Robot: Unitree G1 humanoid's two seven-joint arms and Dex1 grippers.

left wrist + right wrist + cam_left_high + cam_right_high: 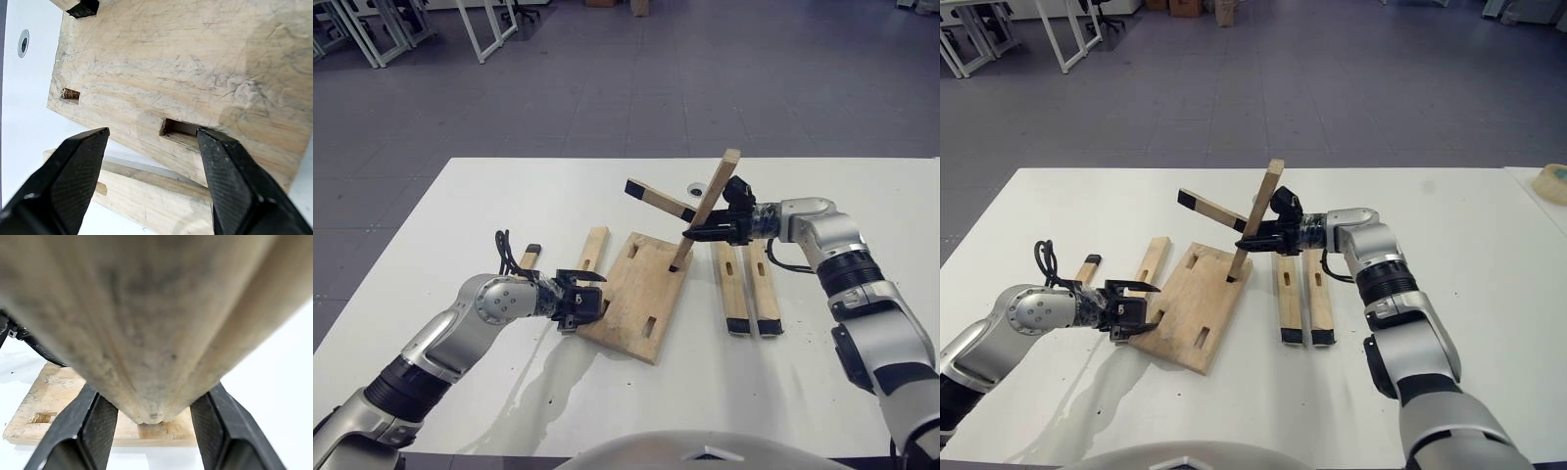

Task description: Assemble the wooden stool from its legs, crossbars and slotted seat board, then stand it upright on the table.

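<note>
Wooden black-tipped leg (709, 206), gripped by the right claw (713, 232), leaned tip-first into the one-o'clock slot of the pale slotted seat board (641, 294). The left claw (579, 305) gaped open astride its eight-o'clock edge, likely steadying it.

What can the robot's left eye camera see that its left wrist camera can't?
Left eye view alone: the right jaws gripping a tilted leg, its dark tip down at the seat board, a crossbar sticking out from it, and two flat pieces lying side by side nearby.
Left wrist view alone: a close look inside one slot, seen between the open left jaws.
Both: the seat board and the white table.
</note>
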